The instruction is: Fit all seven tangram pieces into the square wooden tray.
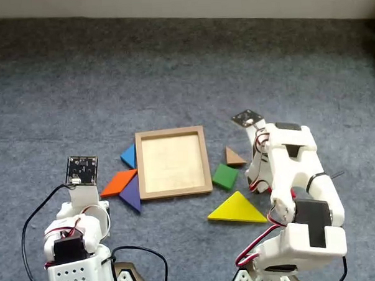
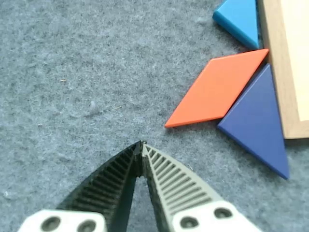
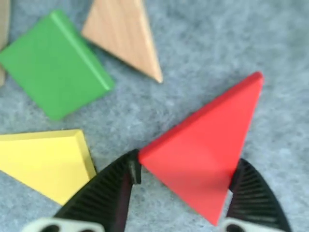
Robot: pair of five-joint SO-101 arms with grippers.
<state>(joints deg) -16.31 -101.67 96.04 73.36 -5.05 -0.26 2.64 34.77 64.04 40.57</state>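
Note:
The square wooden tray (image 1: pixel 176 192) lies empty mid-table. Against its left side sit a light blue triangle (image 1: pixel 129 156), an orange parallelogram (image 1: pixel 119 182) and a dark blue triangle (image 1: pixel 132 194). To its right are a tan triangle (image 1: pixel 233 156), a green square (image 1: pixel 224 176) and a big yellow triangle (image 1: pixel 238 209). My right gripper (image 3: pixel 187 164) is shut on a red triangle (image 3: pixel 203 150), one finger at a corner and the other against an edge. My left gripper (image 2: pixel 141 146) is shut and holds nothing, above bare carpet short of the orange parallelogram (image 2: pixel 217 89).
Grey carpet covers the whole table, with wide open room behind and left of the tray. The right arm's white body (image 1: pixel 295 173) hangs over the spot right of the green square. Cables (image 1: pixel 30 234) trail by the arm bases at the front edge.

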